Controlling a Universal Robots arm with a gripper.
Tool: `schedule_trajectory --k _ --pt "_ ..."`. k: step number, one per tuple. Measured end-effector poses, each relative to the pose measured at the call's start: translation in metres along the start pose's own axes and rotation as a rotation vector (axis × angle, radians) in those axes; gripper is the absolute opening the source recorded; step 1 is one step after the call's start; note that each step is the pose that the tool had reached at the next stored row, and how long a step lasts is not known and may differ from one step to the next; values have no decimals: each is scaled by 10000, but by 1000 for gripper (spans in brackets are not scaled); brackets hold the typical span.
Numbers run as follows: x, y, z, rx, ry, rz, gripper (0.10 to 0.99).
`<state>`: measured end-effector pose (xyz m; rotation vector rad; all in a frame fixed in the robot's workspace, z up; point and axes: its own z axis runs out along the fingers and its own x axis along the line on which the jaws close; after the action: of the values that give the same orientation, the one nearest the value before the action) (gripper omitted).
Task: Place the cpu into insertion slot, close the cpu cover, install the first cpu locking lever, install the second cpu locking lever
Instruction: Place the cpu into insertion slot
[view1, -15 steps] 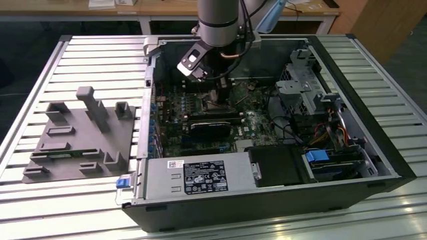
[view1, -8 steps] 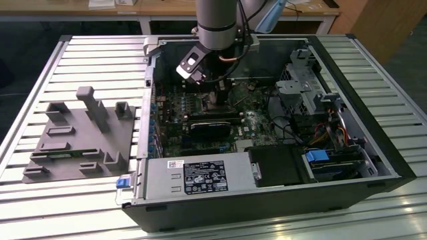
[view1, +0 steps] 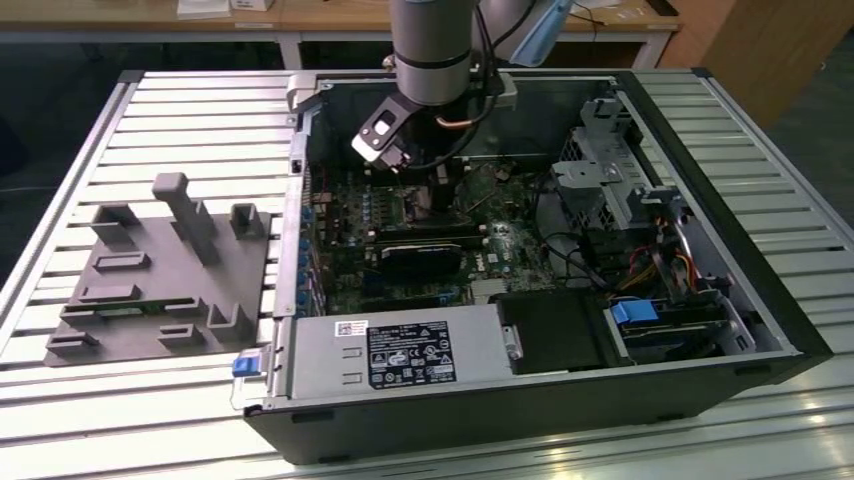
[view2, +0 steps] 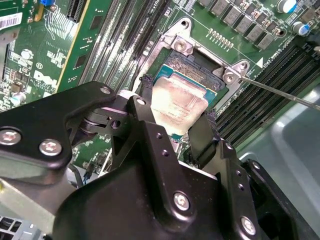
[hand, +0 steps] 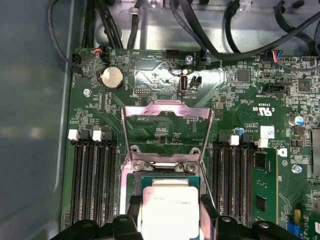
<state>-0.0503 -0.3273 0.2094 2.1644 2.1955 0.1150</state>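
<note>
Looks like a robotics lab or workshop: robot arm (view1: 430, 50) over an opened computer case (view1: 534, 425) on a slatted metal desk (view1: 200, 120) (plain wooden desks (view1: 334, 22) behind).

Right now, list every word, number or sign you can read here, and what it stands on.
No text reads clearly except the 'UL US' mark on the motherboard.
Power supply label: too small.
Print on the cpu: too faint.
White sticker on the motherboard: blurred.
Other white lettering on the motherboard: too small.

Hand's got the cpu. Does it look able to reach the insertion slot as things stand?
Likely yes. The cpu cover stands open, the hand holds the cpu right over the insertion slot, and nothing visible lies between them.
</note>
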Motion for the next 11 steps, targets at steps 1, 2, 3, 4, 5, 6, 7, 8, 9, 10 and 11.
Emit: schedule_trajectory --k 1,2,3,4,5,6,7,8,9,10,11 --pt "0 -3 7 0 -1 18 537" --pt "0 -6 13 -1 -4 42 537" --pt "0 -10 19 -1 -7 78 537" --pt "0 -14 23 -1 -11 118 537" --pt "0 -17 28 -2 -15 165 537" --pt "1 -20 34 -2 -19 210 537" --pt "1 -22 40 -3 -22 248 537" --pt "1 -24 47 -3 -26 277 537" --pt "1 -25 55 -3 -28 298 537" --pt "1 -27 63 -3 -30 315 537" --pt "2 -29 70 -3 -31 323 537"
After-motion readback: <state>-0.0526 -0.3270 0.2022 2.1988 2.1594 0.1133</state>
